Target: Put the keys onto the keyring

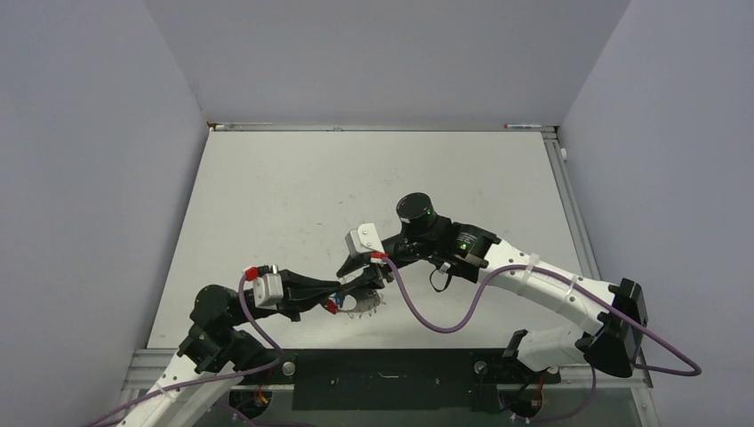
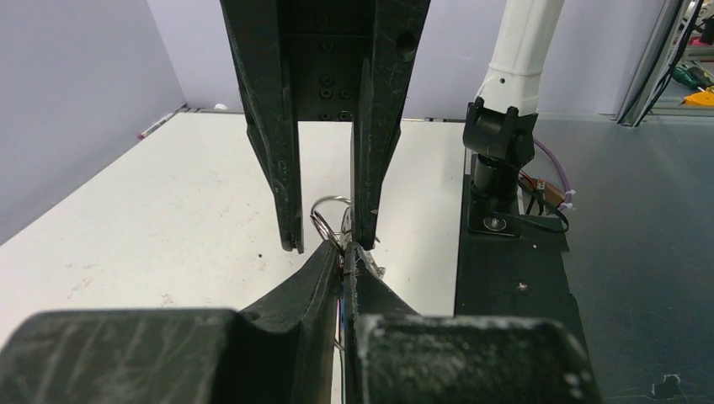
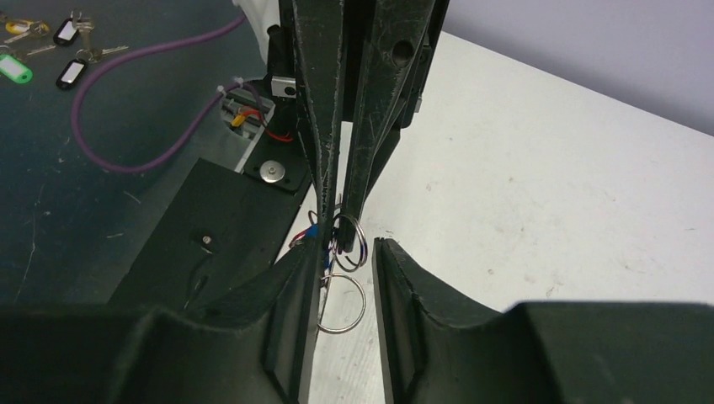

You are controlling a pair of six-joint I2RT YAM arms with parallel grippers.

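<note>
Left gripper is clamped shut on the keyring at the table's near edge, mid-width. Red key sits just beside the keyring. Right gripper faces it, jaws parted around the keyring's loops.

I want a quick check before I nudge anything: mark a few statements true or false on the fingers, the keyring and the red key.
1. The right fingers stand apart. True.
2. The left fingers are wide open. False: they are pinched shut on the keyring.
3. Both sets of fingers meet close to the near edge of the table. True.
4. The red key lies alone at the table's far edge. False: it is right by the left fingers, at the near edge.
</note>
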